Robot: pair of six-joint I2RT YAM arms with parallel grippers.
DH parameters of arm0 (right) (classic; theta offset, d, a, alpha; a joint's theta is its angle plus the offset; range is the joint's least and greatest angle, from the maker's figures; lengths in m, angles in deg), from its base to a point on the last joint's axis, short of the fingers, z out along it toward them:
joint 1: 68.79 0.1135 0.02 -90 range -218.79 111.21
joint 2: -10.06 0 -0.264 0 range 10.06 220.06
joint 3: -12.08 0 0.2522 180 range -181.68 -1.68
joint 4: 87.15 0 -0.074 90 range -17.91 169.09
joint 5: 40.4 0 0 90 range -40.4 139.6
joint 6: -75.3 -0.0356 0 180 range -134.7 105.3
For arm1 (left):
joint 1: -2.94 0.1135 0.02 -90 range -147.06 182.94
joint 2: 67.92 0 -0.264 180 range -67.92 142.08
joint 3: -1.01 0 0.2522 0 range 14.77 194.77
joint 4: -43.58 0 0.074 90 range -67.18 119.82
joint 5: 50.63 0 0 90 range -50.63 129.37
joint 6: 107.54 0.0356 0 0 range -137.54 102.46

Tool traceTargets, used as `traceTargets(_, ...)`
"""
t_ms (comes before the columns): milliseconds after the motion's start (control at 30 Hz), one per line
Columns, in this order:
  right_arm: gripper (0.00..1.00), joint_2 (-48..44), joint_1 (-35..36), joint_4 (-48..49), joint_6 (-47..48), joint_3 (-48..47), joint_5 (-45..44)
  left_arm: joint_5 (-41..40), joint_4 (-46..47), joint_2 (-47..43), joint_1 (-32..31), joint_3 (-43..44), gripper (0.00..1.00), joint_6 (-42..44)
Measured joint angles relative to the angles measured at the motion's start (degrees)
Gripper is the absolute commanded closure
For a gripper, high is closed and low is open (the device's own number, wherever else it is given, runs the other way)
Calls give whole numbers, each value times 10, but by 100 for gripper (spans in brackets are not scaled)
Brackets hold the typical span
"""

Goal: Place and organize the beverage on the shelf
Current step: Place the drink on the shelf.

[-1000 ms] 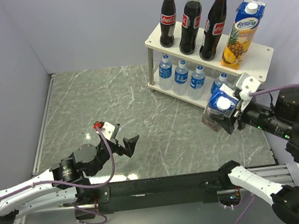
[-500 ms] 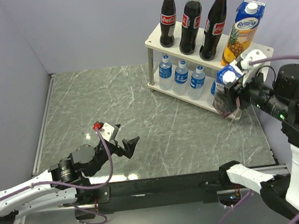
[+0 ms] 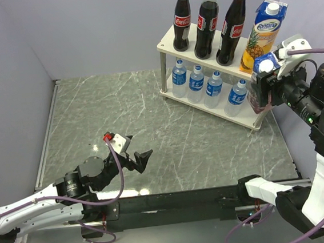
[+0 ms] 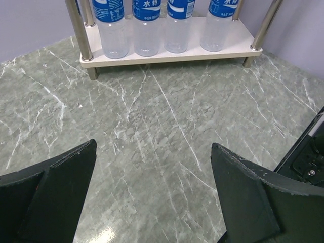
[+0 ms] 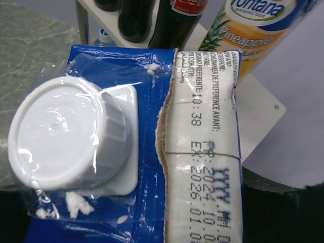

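Observation:
The shelf (image 3: 168, 40) stands at the back right. Three cola bottles (image 3: 205, 22) and one pineapple juice carton (image 3: 262, 34) stand on its top board. Several water bottles (image 3: 196, 85) stand on the lower board, also seen in the left wrist view (image 4: 147, 25). My right gripper (image 3: 267, 85) is shut on the second juice carton (image 3: 260, 89), held in the air at the shelf's right end, beside the standing carton. Its white cap and blue top (image 5: 76, 136) fill the right wrist view. My left gripper (image 3: 135, 157) is open and empty, well above the table at the front left.
Grey marble table top (image 3: 121, 114) with purple walls on the left, back and right. A black rail (image 3: 175, 200) runs along the near edge. The shelf's metal legs (image 4: 76, 25) stand ahead of the left gripper.
My right gripper has lifted the juice carton up and to the right, from in front of the lower shelf to level with the top board. The left arm has barely moved.

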Motion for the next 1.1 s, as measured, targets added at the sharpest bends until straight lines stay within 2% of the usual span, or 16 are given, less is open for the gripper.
traceTargets(200, 100, 28, -40, -2, -6, -55, -8, 8, 0, 4, 0, 0, 1, 3)
traceTargets(600, 100, 79, -102, 9, -4, -87, -31, 22, 0, 9, 0, 0, 0, 4)
traceTargets(867, 100, 112, -196, 19, -12, -91, 19, 31, 0, 11, 0, 0, 1, 4)
traceTargets(1100, 100, 132, -271, 35, -31, -91, 96, 35, 0, 11, 0, 0, 0, 4)
